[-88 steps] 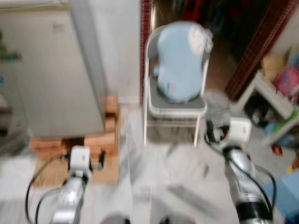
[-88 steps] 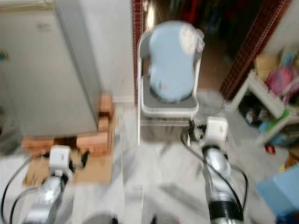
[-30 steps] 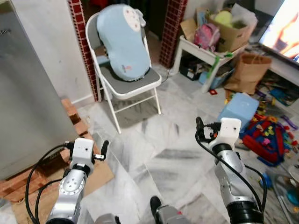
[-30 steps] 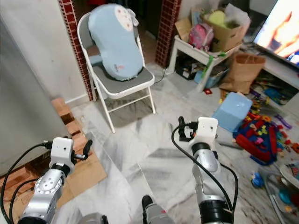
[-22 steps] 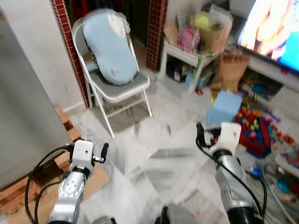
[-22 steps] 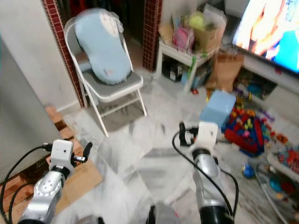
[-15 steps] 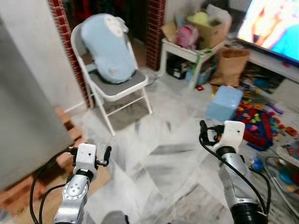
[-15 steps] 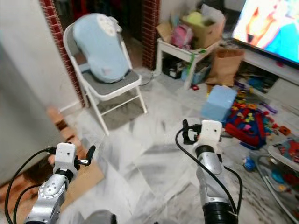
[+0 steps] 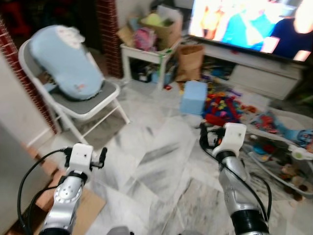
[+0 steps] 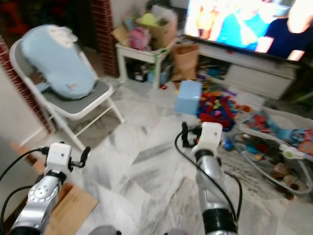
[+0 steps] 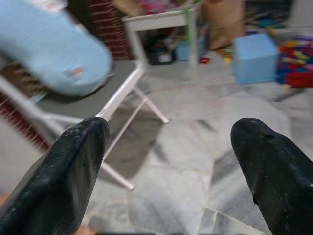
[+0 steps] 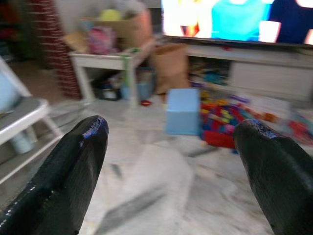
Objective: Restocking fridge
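Only part of the fridge and no groceries to stock are in sight, so the robot is likely turning in search of the items, and both the left gripper [image 11: 166, 171] and the right gripper [image 12: 171, 161] are carried forward at waist level, fingers spread and empty. Ahead lies marble floor [image 9: 161, 166], with a folding chair [image 9: 73, 105] bearing a pale blue cushion [image 9: 63, 61] on the left, and a blue box [image 9: 193, 97], scattered toys [image 9: 227, 105] and a lit television [image 9: 249, 27] to the right
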